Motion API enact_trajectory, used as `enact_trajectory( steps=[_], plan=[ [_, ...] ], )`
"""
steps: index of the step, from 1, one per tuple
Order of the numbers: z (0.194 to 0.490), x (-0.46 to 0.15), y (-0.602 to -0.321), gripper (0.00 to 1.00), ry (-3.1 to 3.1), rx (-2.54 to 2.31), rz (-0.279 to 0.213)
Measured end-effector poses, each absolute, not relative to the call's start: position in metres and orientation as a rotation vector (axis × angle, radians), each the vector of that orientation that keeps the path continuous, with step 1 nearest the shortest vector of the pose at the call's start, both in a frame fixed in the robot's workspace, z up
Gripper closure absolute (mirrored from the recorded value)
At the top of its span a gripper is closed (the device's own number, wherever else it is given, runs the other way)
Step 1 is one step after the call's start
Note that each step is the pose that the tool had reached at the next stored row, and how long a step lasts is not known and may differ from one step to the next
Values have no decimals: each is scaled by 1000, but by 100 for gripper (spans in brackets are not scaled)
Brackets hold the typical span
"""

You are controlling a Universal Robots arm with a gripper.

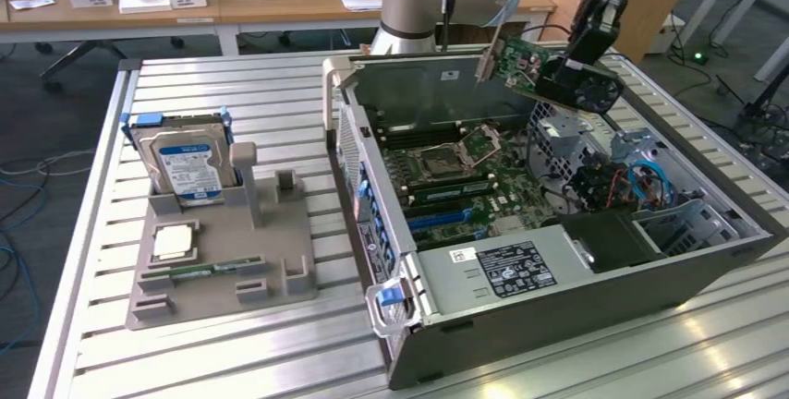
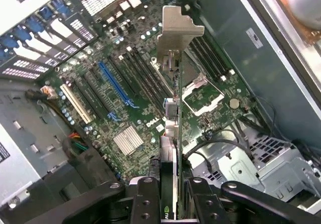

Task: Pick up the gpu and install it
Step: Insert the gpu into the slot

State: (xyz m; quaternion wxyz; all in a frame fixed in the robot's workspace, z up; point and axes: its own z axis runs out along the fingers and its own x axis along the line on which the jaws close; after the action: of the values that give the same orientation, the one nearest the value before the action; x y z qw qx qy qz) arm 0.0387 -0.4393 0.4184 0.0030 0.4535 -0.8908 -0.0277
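The gpu (image 1: 533,65) hangs tilted in the air over the far side of the open computer case (image 1: 690,274). It is a green board with a black fan and a pale metal bracket (image 1: 486,59) at one end. My gripper (image 1: 574,57) is shut on it at the fan end. In the wrist view the gpu (image 2: 173,128) runs edge-on away from my gripper (image 2: 173,201), with its bracket (image 2: 176,33) at the far end. The black fingers (image 2: 145,199) clamp the card from both sides. Below it lies the motherboard (image 2: 125,133) with a blue slot (image 2: 118,83) and black slots beside it.
A grey fixture (image 1: 222,260) on the slatted metal table at the exterior view's left holds a hard drive (image 1: 185,163), a square chip (image 1: 173,242) and a memory stick (image 1: 203,270). The arm's base (image 1: 426,2) stands behind the case. Cables and a drive cage (image 1: 616,177) fill the case's right side.
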Motion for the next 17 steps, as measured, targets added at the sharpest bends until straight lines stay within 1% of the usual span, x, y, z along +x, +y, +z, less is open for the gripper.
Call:
enact_trajectory(
  steps=[17],
  plan=[
    [418, 39, -439, 74, -2689, 1604, -86]
  ],
)
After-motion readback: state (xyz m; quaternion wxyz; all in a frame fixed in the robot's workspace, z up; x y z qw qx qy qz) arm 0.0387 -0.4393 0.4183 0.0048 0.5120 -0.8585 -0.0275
